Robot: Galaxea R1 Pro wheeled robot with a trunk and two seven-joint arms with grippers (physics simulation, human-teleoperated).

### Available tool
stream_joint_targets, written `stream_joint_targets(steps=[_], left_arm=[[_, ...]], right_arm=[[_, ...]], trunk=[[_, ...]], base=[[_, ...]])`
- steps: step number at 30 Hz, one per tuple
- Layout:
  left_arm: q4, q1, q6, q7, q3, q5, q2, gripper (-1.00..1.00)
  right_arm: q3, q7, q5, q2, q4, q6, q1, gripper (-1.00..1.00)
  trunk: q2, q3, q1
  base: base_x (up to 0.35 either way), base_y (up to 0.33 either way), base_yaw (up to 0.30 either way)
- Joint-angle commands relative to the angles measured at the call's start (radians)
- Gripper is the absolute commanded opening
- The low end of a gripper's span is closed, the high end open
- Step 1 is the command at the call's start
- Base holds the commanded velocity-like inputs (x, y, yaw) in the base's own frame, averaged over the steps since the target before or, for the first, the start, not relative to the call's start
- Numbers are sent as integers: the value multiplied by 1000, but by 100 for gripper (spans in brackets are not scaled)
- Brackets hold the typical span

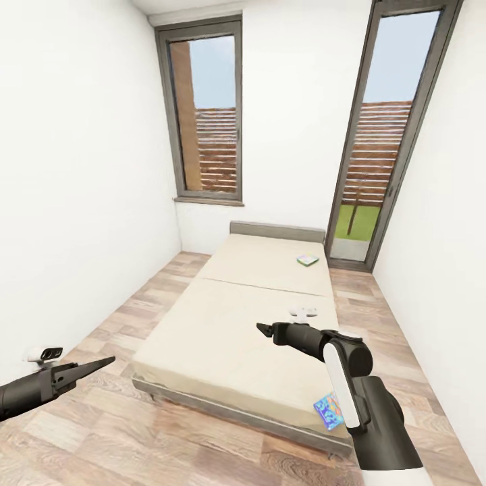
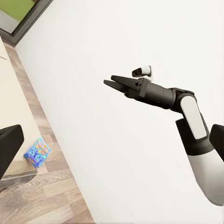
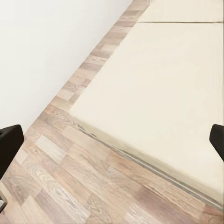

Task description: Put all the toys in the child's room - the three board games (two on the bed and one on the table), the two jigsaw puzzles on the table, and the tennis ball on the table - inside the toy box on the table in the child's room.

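The bed (image 1: 236,331) with its cream top lies ahead of me. A white-green board game (image 1: 307,260) rests on its far right part. A blue board game (image 1: 328,410) lies at the near right corner, partly behind my right arm, and also appears as the blue carton (image 2: 37,152). My right gripper (image 1: 265,329) hovers open over the bed's near half, holding nothing; its fingers (image 3: 9,144) stand wide apart. My left gripper (image 1: 101,364) is open and empty above the floor left of the bed. The table, toy box, jigsaw puzzles and tennis ball are out of view.
White walls close in on both sides. Strips of wood-plank floor (image 1: 135,304) run along the bed's left and right. A window (image 1: 206,111) and a tall glass door (image 1: 378,135) stand in the far wall behind the grey headboard (image 1: 277,231).
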Motion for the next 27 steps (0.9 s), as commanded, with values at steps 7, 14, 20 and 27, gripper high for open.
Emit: stream_joint_targets(steps=[7,14,20,27], left_arm=[[0,0,11,-4,0,0,0,100],[0,0,11,-4,0,0,0,100],[0,0,11,-4,0,-1,0,100],[0,0,10,-4,0,0,0,100]], right_arm=[[-1,1,-1,1,0,5,-1,100],[-1,1,-1,1,0,5,-1,100],[-1,1,-1,1,0,5,-1,100],[-1,1,-1,1,0,4,-1,100]], trunk=[[-2,-4,1],[-2,-4,1],[-2,-4,1],[-2,-4,1]], base=[[123,205,-269],[92,187,-272],[20,239,-273],[3,127,-274]])
